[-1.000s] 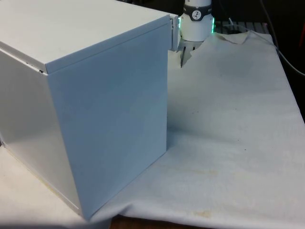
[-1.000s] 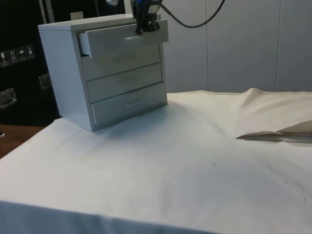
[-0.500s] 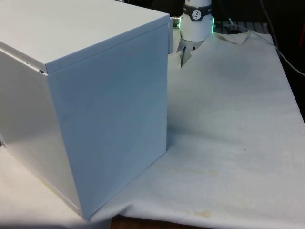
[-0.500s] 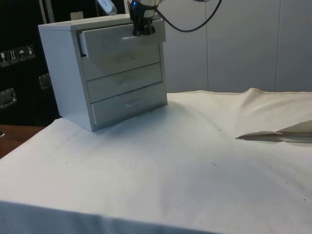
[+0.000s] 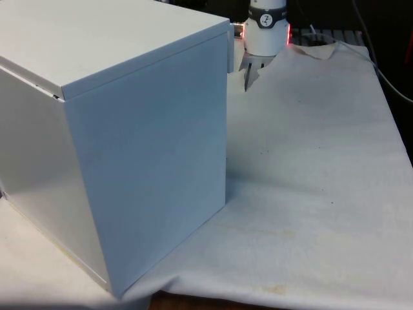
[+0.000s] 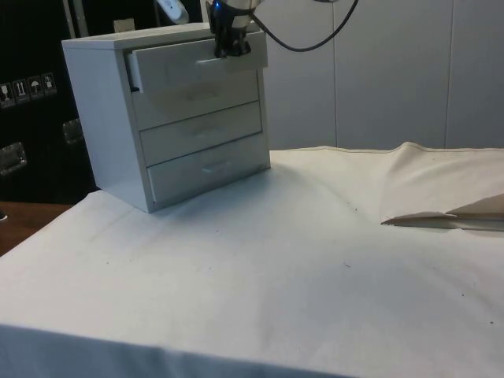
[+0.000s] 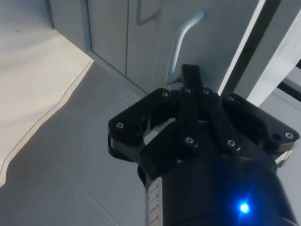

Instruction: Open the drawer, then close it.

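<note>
Gripper (image 6: 229,49), fingers clenched together, is pressing against the top drawer (image 6: 193,69) of the white chest (image 6: 106,118) in the side view's upper left, drawer standing slightly out; no writing is readable.

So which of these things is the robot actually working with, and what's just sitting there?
In use:
- top drawer, slightly open
- its handle
- gripper at the drawer front

Just there:
- chest of drawers
- lower drawers
- white cloth

Behind my desk (image 6: 260,260) under its white cloth (image 5: 322,161) I see pale wall panels (image 6: 394,71) | dark cabinets (image 6: 31,94) off to one side | black curtains (image 5: 335,13) at the far end
</note>
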Robot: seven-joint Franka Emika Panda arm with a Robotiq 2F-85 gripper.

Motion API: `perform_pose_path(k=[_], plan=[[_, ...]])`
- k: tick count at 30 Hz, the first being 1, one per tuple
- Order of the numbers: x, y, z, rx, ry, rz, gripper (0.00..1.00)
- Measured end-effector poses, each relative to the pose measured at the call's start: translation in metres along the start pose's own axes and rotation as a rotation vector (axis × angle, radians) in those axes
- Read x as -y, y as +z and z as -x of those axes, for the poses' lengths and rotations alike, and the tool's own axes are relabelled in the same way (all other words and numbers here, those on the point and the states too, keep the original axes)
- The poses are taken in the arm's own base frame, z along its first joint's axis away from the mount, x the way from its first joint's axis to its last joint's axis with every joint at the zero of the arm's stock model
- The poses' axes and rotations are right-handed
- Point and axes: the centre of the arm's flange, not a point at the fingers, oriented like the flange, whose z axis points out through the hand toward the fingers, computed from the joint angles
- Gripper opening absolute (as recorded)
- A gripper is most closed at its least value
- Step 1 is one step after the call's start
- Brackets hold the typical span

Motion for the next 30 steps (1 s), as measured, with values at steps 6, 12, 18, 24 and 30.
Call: perform_pose_path(k=[6, 12, 18, 24, 30], plan=[[-0.011, -0.011, 0.006, -0.011, 0.02, 0.017, 0.0], [-0.014, -0.015, 0.009, -0.012, 0.032, 0.022, 0.0], [-0.013, -0.007, 0.005, -0.001, 0.046, 0.019, 0.0], [-0.015, -0.005, 0.004, 0.003, 0.056, 0.022, 0.0], [-0.019, 0.001, 0.003, 0.012, 0.068, 0.028, 0.0]])
